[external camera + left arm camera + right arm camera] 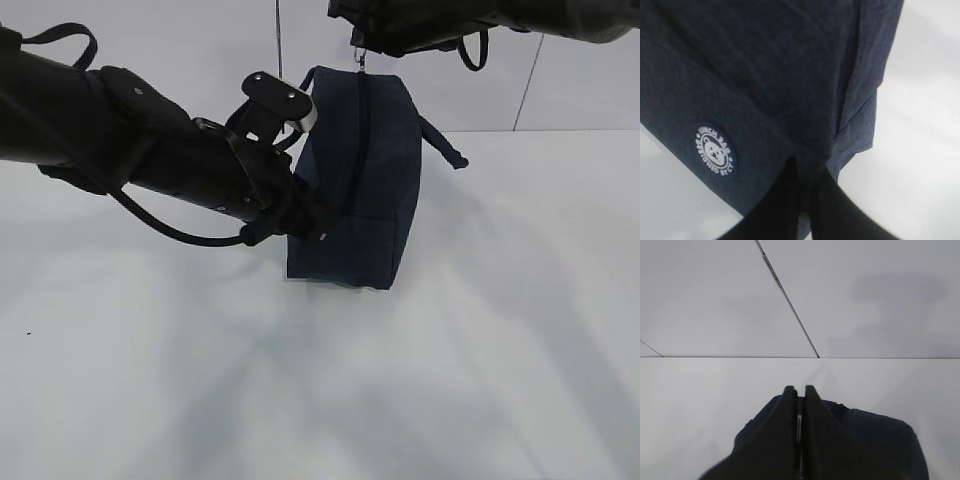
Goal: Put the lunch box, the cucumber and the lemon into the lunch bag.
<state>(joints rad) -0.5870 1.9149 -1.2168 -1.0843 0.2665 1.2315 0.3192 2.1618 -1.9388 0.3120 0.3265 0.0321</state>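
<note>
White table (480,350), lunch bag (365,180) (arm-obscured)

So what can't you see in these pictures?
- Inside the lunch bag: hidden by its closed fabric in every view.
- Lunch box, cucumber, lemon: not visible in any view.
- Left gripper: exterior view, the arm covers it.
- Right gripper: exterior view, cut by the top edge; what its shut fingers pinch is the bag's zipper pull.
</note>
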